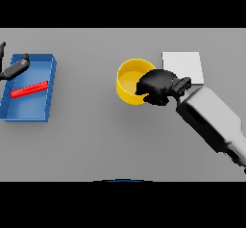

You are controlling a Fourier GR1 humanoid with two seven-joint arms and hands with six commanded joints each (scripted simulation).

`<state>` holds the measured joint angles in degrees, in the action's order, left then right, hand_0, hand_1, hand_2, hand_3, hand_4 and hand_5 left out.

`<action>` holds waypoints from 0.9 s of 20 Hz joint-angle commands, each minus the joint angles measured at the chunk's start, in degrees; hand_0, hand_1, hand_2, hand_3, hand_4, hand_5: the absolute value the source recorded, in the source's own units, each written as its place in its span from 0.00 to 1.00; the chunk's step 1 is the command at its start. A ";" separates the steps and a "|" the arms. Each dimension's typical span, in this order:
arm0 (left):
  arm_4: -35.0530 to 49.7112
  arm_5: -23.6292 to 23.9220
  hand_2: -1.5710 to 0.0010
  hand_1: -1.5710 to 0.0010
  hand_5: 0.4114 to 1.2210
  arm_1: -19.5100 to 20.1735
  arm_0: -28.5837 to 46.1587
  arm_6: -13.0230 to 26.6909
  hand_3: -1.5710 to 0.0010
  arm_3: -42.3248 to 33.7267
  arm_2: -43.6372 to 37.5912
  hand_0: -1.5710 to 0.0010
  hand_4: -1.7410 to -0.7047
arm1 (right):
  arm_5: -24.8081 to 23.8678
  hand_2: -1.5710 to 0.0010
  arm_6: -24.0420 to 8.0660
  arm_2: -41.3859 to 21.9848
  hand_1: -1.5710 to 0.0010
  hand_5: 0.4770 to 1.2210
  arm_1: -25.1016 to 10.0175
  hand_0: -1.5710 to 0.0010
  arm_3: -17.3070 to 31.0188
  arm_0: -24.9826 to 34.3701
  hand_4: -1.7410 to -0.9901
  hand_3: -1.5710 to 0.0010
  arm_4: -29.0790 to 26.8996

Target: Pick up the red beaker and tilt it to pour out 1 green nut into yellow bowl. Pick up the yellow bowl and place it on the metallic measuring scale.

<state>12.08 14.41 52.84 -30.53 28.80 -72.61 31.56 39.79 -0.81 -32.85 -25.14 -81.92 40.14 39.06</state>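
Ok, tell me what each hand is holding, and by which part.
The right hand is curled over the yellow bowl's right rim. The left hand holds nothing, above the blue tray.

yellow bowl, blue tray, red bar

Bowl left of scale, tray far left.

Glossy yellow bowl, matt grey table
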 commanded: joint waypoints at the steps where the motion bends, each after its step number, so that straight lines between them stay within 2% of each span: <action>1: 0.54 -0.06 1.00 1.00 0.38 0.06 0.10 0.40 1.00 -0.57 -0.21 1.00 0.91 | 0.38 0.01 -0.93 0.66 0.00 1.00 -0.12 0.00 -0.34 0.05 0.02 0.18 -0.43; 4: 0.56 -0.08 1.00 1.00 0.38 0.33 0.53 -0.18 1.00 -0.79 -0.30 1.00 0.90 | 0.90 0.01 -1.22 1.72 0.00 1.00 -1.79 0.00 -1.23 -0.62 0.03 0.21 -1.24; 6: 0.33 -0.37 1.00 1.00 0.39 0.64 0.29 -0.29 1.00 -0.74 -0.25 1.00 0.91 | 0.42 0.00 0.26 2.15 0.00 1.00 -3.31 0.00 -1.22 1.12 0.03 0.21 -1.04; 8: 0.67 0.13 1.00 1.00 0.40 1.41 1.14 -0.83 1.00 -1.27 -0.89 1.00 0.90 | -1.31 0.00 2.41 2.81 0.00 1.00 -5.29 0.00 0.39 1.93 0.03 0.16 -0.29; 9: 0.76 0.00 1.00 1.00 0.41 1.05 0.60 -0.28 1.00 -0.72 -0.95 1.00 0.90 | -1.80 0.00 1.90 3.41 0.00 1.00 -5.80 0.00 1.10 2.37 0.03 0.16 -0.14; 14: 0.32 0.61 1.00 1.00 0.41 1.68 0.92 2.68 1.00 -3.51 -0.12 1.00 0.90 | -6.12 0.00 3.42 6.12 0.00 1.00 -8.46 0.00 8.38 4.50 0.03 0.22 0.84; 16: 0.64 0.79 1.00 1.00 0.42 1.90 1.14 3.41 1.00 -3.88 -0.32 1.00 0.89 | -7.09 0.00 2.57 7.37 0.00 1.00 -8.43 0.00 11.70 4.95 0.03 0.23 0.44; 18: 0.64 0.90 1.00 1.00 0.44 2.00 1.15 4.63 1.00 -4.18 -0.21 1.00 0.88 | -9.23 0.00 3.99 8.10 0.00 1.00 -8.69 0.00 15.91 5.29 0.03 0.24 0.70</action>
<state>12.72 15.31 54.84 -29.36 33.47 -76.79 31.35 30.57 2.91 -24.75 -33.84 -65.99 45.41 39.79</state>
